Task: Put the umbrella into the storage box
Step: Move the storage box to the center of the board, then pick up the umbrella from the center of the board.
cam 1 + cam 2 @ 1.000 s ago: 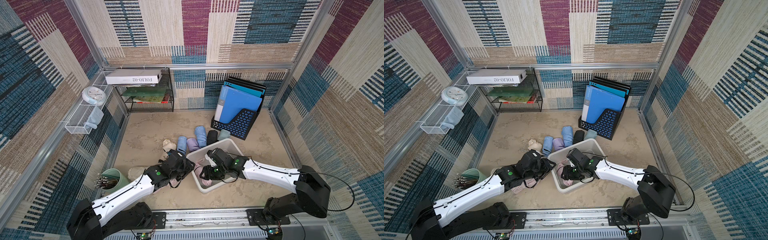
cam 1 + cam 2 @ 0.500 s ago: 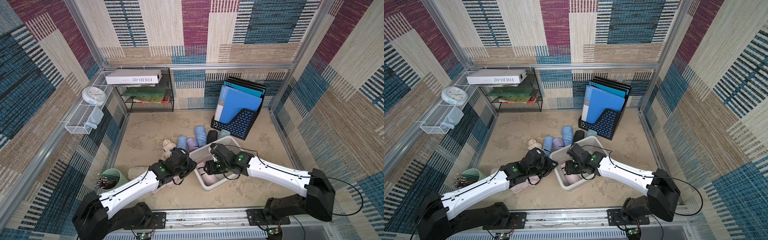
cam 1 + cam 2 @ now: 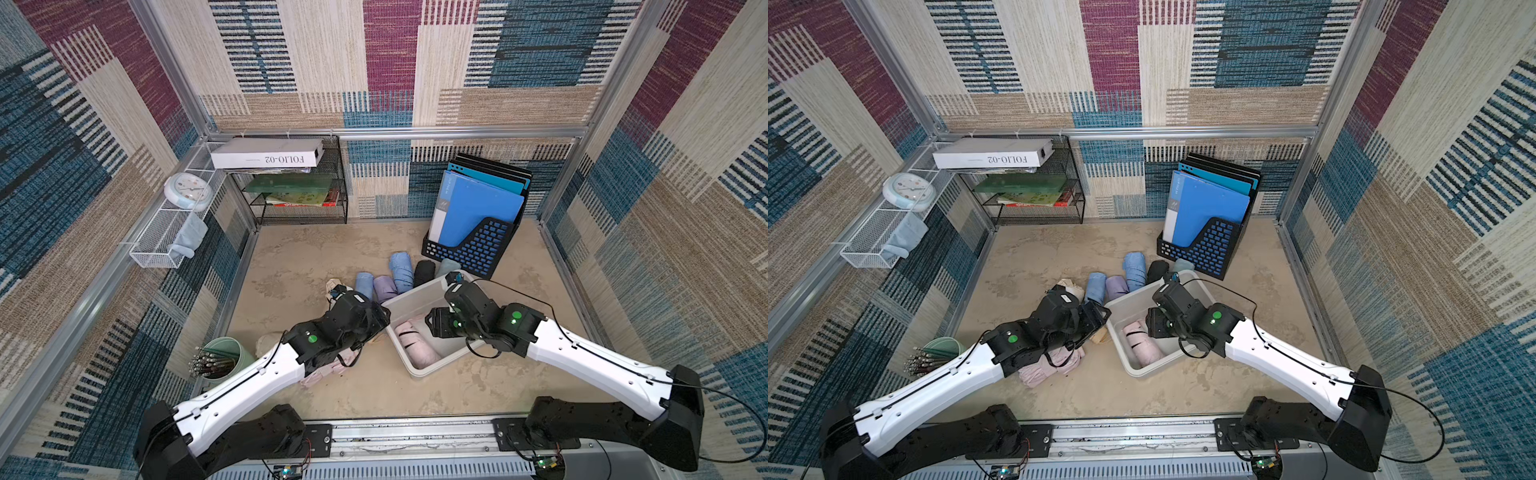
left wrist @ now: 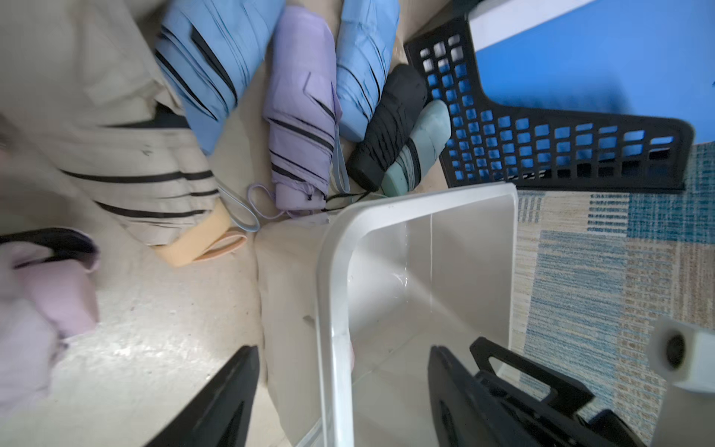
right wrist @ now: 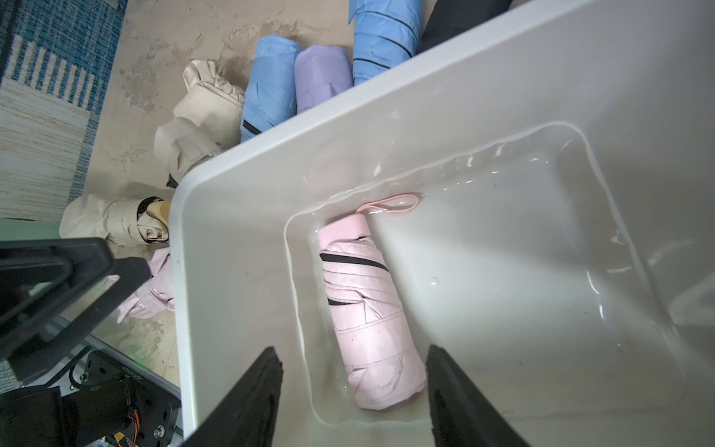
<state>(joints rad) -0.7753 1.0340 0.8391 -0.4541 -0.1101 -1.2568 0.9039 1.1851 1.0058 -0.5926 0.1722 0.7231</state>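
The off-white storage box (image 3: 417, 371) (image 3: 1130, 367) stands at mid-floor, with one pink folded umbrella (image 3: 417, 347) (image 3: 1144, 348) (image 5: 369, 309) lying flat on its bottom. My left gripper (image 3: 383, 321) (image 3: 1101, 318) (image 4: 340, 391) is open at the box's left wall (image 4: 336, 309), one finger outside it and one inside. My right gripper (image 3: 433, 328) (image 3: 1152, 327) (image 5: 353, 391) hangs open inside the box over the pink umbrella's end, holding nothing.
Several folded umbrellas (image 3: 385, 286) (image 4: 300, 116) in blue, lilac, black and teal lie in a row behind the box. Beige ones (image 5: 209, 108) and another pink one (image 3: 328, 371) lie left of it. A black lattice file holder (image 3: 471, 251), a green pen cup (image 3: 226, 355) and a black mesh shelf (image 3: 299, 199) stand around.
My left gripper has risen a little at the box's left wall and its jaws have spread wide. The right gripper has risen and moved back and to the right and opened a little more.
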